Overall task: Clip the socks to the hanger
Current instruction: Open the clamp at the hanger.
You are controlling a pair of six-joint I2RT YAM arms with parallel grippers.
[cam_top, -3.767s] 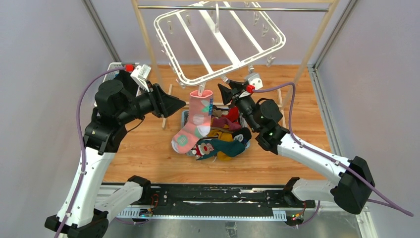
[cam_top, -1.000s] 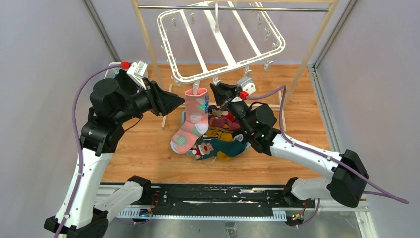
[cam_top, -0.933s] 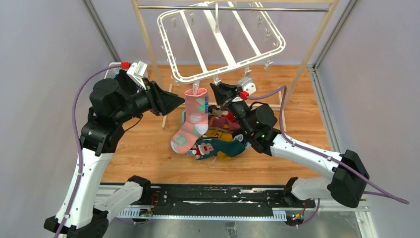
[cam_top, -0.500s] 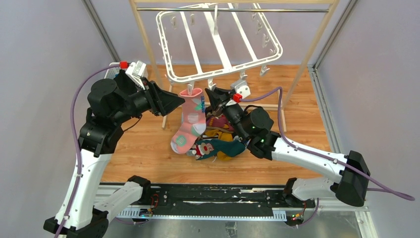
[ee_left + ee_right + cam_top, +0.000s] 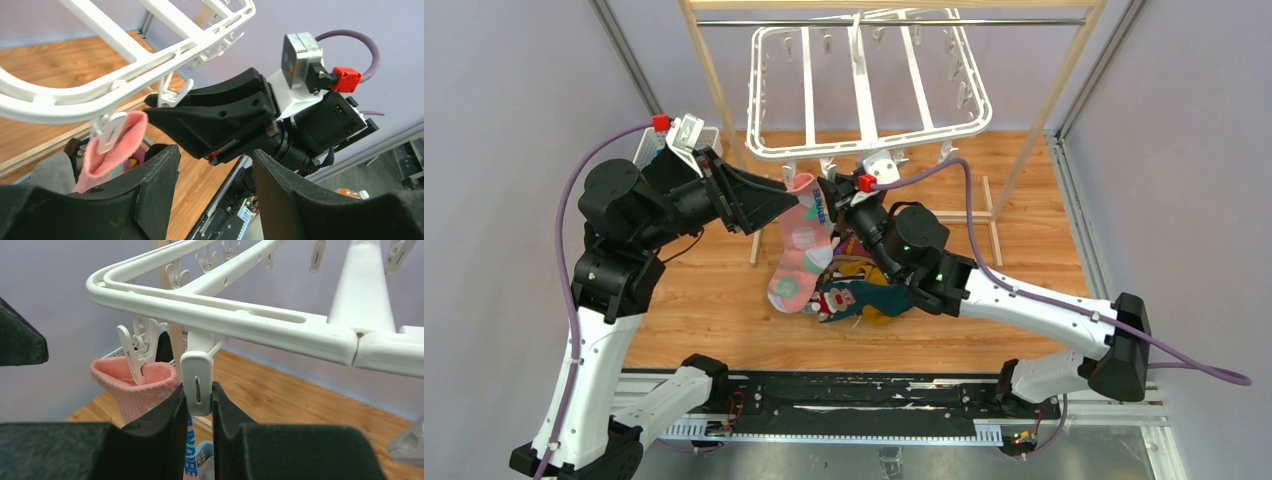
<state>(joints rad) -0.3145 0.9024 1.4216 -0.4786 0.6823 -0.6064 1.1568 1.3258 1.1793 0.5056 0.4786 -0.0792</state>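
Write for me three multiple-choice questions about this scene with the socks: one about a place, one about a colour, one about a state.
1. Where on the hanger does the pink sock hang?
A. over its top hook
B. from the corner clip on its near edge
C. across its centre bar

2. What colour is the hanger?
A. white
B. black
C. pink

3. How do the right jaws stand?
A. wide open and empty
B. shut on the pink sock
C. shut on the second clip, beside the sock

Answers:
1. B, since the right wrist view shows the sock's cuff pinched in that clip under the frame's rounded corner.
2. A, since every view shows the frame and its bars in white plastic.
3. C, since the right wrist view shows both black jaws pressed against that clip's sides.
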